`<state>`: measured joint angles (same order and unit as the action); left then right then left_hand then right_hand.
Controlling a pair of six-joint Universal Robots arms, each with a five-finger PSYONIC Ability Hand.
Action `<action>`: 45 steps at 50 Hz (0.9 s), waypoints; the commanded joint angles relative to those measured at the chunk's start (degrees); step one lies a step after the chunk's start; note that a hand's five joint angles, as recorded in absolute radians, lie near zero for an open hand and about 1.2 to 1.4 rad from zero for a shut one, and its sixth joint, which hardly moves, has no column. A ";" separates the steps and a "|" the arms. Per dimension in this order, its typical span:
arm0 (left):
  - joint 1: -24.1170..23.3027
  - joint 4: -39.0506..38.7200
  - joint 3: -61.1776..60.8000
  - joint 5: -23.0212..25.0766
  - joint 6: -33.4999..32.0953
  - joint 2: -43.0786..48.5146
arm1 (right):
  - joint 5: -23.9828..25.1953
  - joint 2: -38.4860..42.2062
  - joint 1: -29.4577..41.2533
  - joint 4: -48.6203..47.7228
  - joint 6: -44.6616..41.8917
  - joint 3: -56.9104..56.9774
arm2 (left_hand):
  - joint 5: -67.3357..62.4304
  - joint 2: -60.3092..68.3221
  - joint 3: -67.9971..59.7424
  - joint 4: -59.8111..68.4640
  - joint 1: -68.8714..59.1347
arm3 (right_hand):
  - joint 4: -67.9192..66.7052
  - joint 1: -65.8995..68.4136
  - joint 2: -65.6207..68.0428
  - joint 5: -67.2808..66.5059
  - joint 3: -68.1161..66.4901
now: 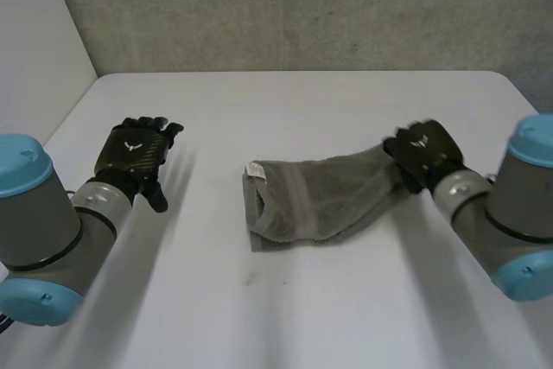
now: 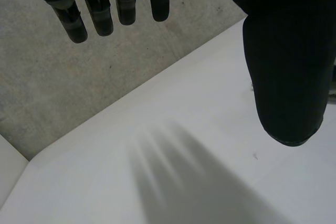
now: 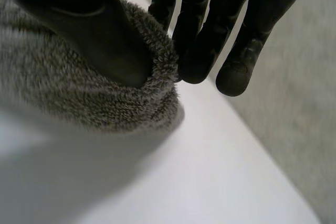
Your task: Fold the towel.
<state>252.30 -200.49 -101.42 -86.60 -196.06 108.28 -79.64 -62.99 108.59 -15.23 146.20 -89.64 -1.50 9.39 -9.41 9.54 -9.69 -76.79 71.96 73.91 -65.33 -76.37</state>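
Towel [image 1: 320, 200], grey and fuzzy, lay bunched on the white table [image 1: 285, 317], its right end pinched between thumb and fingers of the black right hand [image 1: 425, 149], while the black left hand [image 1: 134, 155] hovered well apart, fingers straight.

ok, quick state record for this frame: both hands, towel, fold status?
left hand: open, over bare table, apart from the towel
right hand: shut on the towel's right end, thumb pinching it against the fingers
towel: grey, bunched mid-table, tag at its left end
fold: not finished
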 commanded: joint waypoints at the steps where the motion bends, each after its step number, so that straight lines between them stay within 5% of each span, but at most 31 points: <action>1: -0.05 0.10 -0.01 -0.14 0.06 0.00 | 0.10 4.11 12.87 7.94 -0.74 11.86 | 1.50 0.61 -0.59 0.46 -0.31 | -3.21 8.04 6.09 -4.67 -3.63; 9: -0.05 0.10 -0.71 0.03 0.06 -0.17 | 1.15 13.23 23.75 17.60 -2.85 23.79 | 1.50 0.61 -0.59 0.46 -0.31 | -3.21 8.04 6.09 -4.67 -3.63; 17: -0.40 0.10 -0.45 -0.14 0.06 -0.52 | -0.08 17.29 26.23 18.22 -5.05 26.80 | 1.50 0.61 -0.59 0.46 -0.31 | -3.21 8.04 6.09 -4.67 -3.63; 18: -0.67 0.18 -0.01 -0.15 0.06 -0.70 | 0.01 17.29 26.49 18.22 -4.70 26.98 | 1.50 0.61 -0.59 0.46 -0.31 | 12.88 -8.05 -10.00 11.43 12.47; 19: -0.67 0.19 -0.01 -0.15 0.06 -0.70 | -0.08 16.77 26.49 18.14 -3.74 26.80 | 1.50 0.61 -0.59 0.46 -0.31 | 42.85 -38.02 -39.97 41.40 42.43; 23: -1.28 0.27 1.48 -0.23 0.15 -0.97 | -0.17 14.32 25.88 18.13 0.98 26.19 | 1.50 0.61 -0.59 0.46 -0.31 | 66.79 -61.96 -63.91 65.33 66.37; 29: -4.62 1.77 6.93 -0.50 3.23 -0.97 | -0.52 7.54 22.98 18.31 12.35 22.06 | 1.12 0.99 -0.97 0.85 -0.69 | 66.79 -61.96 -63.91 65.33 66.37; 34: -9.18 6.67 15.25 -0.76 10.93 1.31 | -0.17 -0.28 9.20 18.31 26.65 13.63 | 0.45 1.66 -1.64 1.52 -1.36 | 66.79 -61.96 -63.91 65.33 66.37; 45: -20.17 15.30 34.69 -0.94 26.16 18.43 | 0.45 1.03 2.94 18.22 30.63 11.68 | -0.73 2.83 -2.82 2.69 -2.54 | 66.79 -61.96 -63.91 65.33 66.37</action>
<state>235.90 -187.83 -74.54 -87.37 -174.71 118.72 -79.64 -63.52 113.07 3.14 176.65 -77.93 -1.50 9.92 -9.89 9.54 -9.87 -14.57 13.17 14.06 -3.15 -13.72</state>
